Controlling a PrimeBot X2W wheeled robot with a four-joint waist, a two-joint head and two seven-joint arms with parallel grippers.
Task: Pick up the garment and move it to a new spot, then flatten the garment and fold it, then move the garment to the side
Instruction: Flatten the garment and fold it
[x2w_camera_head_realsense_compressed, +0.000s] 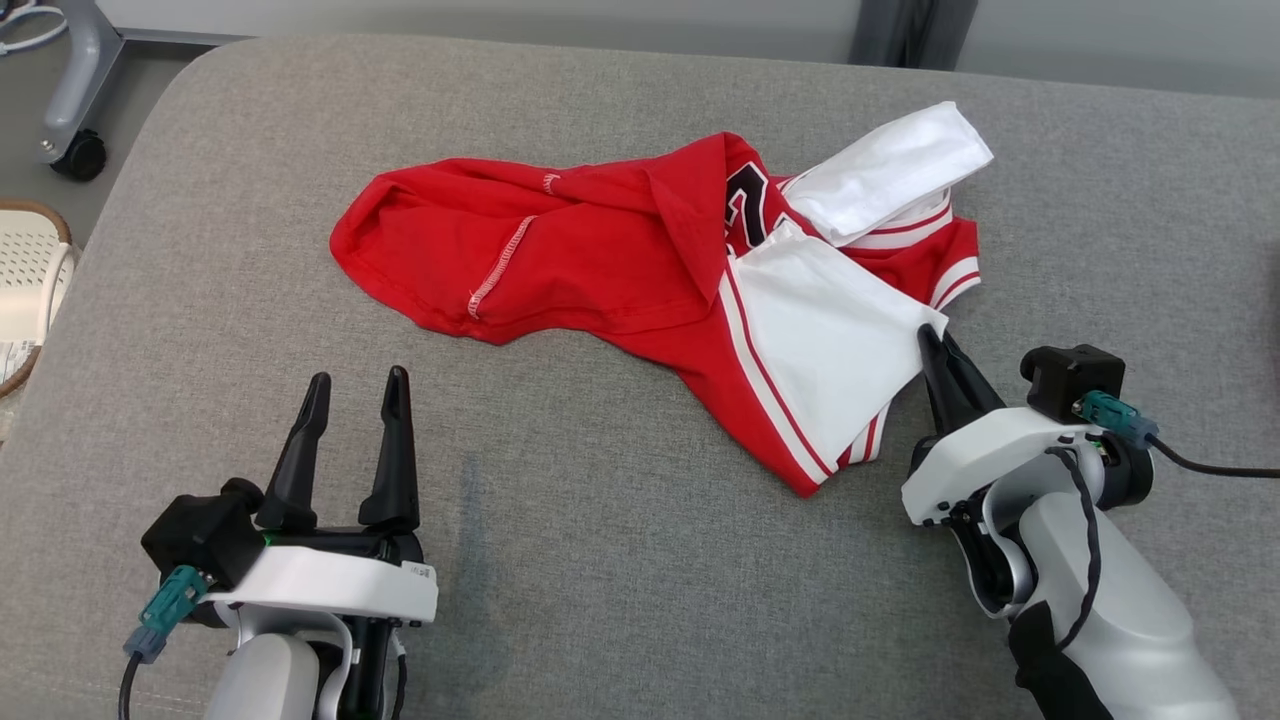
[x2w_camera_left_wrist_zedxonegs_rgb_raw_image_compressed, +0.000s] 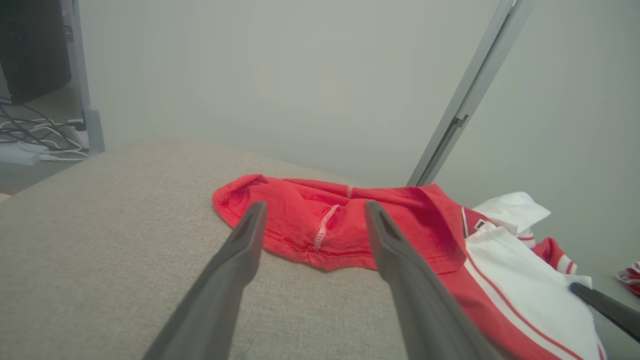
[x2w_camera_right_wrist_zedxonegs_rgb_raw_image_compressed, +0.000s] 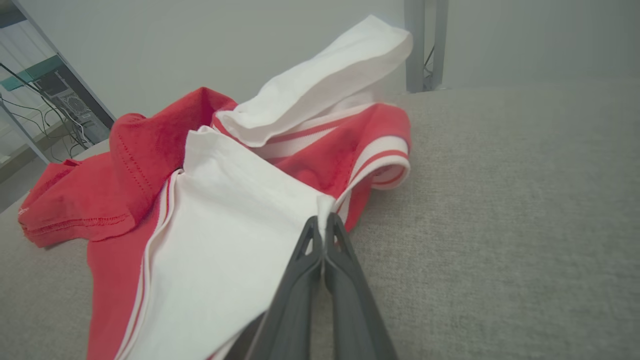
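A red and white garment (x2w_camera_head_realsense_compressed: 620, 260) lies crumpled on the grey cushion, with a white sleeve folded over its far right part. My right gripper (x2w_camera_head_realsense_compressed: 935, 340) is shut on the garment, pinching the corner of a white panel (x2w_camera_right_wrist_zedxonegs_rgb_raw_image_compressed: 235, 240) at its right edge; the right wrist view has the white cloth caught between the closed fingertips (x2w_camera_right_wrist_zedxonegs_rgb_raw_image_compressed: 322, 225). My left gripper (x2w_camera_head_realsense_compressed: 355, 385) stands open near the front left, short of the red hem (x2w_camera_left_wrist_zedxonegs_rgb_raw_image_compressed: 310, 235), touching nothing. The left wrist view looks between its two spread fingers at that hem.
The grey cushion (x2w_camera_head_realsense_compressed: 600, 560) spans the whole work area, with bare fabric in front and to the right. A wicker basket (x2w_camera_head_realsense_compressed: 30, 280) sits off its left edge. A wheeled stand (x2w_camera_head_realsense_compressed: 75, 110) is on the floor at the far left.
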